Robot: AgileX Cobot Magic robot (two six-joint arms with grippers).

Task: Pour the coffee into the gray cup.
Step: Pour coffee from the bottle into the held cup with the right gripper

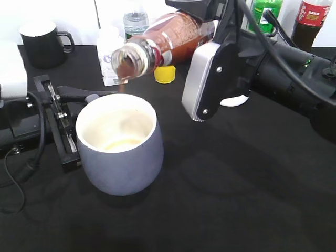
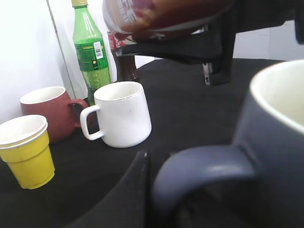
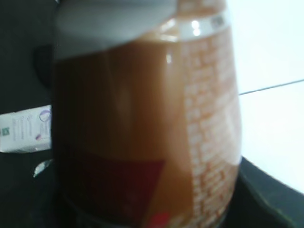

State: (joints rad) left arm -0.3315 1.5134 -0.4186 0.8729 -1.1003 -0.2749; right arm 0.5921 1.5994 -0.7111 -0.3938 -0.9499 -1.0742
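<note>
With my right tool (image 1: 210,31) clamped on the tilted coffee (image 1: 168,39), mouth over the cup (image 1: 119,149) near the worktop's front-left, and the left tool (image 1: 63,118) gripping its handle, I judged a slow, steady tilt best.

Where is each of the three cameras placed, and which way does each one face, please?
Exterior view: above the table's near edge, slanting down at the gray cup; both arms show.
Left wrist view: low beside the cup's handle, facing the white mug and green bottle; a dark tool finger shows.
Right wrist view: pressed against the coffee bottle; no tool discernible.
All three share the tilted coffee bottle.
</note>
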